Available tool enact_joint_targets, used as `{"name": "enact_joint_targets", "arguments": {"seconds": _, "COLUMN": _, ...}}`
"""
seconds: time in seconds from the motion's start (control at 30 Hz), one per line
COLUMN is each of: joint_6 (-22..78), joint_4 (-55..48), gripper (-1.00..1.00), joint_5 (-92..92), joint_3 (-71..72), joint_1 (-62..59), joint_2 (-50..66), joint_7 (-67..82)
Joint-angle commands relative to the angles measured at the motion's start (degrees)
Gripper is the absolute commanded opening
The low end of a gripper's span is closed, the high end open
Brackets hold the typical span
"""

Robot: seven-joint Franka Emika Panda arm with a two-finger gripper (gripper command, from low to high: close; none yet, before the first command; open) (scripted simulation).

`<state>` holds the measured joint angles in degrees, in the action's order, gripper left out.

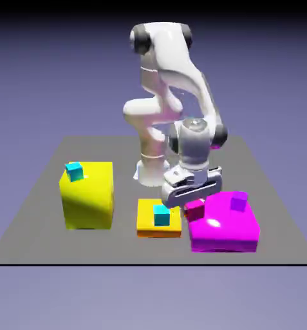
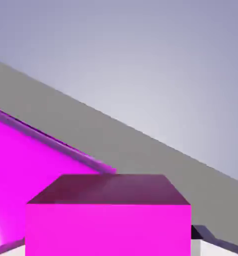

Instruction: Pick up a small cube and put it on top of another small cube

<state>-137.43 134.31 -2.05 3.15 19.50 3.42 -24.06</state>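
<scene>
The tiny deep magenta-pink small cube (image 1: 194, 209) sits at the left edge of the big magenta block (image 1: 223, 225), at the block's top level. My gripper (image 1: 193, 201) comes down on it from above and is shut on it. In the hand view this cube (image 2: 108, 220) fills the bottom middle, and a grey fingertip (image 2: 206, 239) presses against its right side. A small purple cube (image 1: 239, 202) rests on the magenta block's far right top. I cannot tell whether the held cube still touches the block.
A tall yellow block (image 1: 88, 196) at the exterior view's left carries a small cyan cube (image 1: 74, 171). A low orange block (image 1: 157, 222) in the middle carries another cyan cube (image 1: 161, 215), close to my gripper's right. The magenta block (image 2: 21, 175) shows in the hand view.
</scene>
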Motion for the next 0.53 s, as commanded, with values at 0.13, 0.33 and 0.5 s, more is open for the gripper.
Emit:
{"name": "enact_joint_targets", "arguments": {"seconds": 0.13, "joint_6": 5.06, "joint_4": 1.29, "gripper": -1.00, "joint_5": 1.21, "joint_3": 3.61, "joint_1": 9.46, "joint_2": -6.44, "joint_7": 9.36}}
{"name": "enact_joint_targets", "arguments": {"seconds": 0.33, "joint_6": -1.26, "joint_4": 3.82, "gripper": -1.00, "joint_5": 2.48, "joint_3": 4.29, "joint_1": 11.96, "joint_2": -2.63, "joint_7": 10.76}}
{"name": "enact_joint_targets", "arguments": {"seconds": 0.5, "joint_6": -1.92, "joint_4": 4.02, "gripper": 1.00, "joint_5": 2.57, "joint_3": 4.28, "joint_1": 11.97, "joint_2": -2.16, "joint_7": 10.69}}
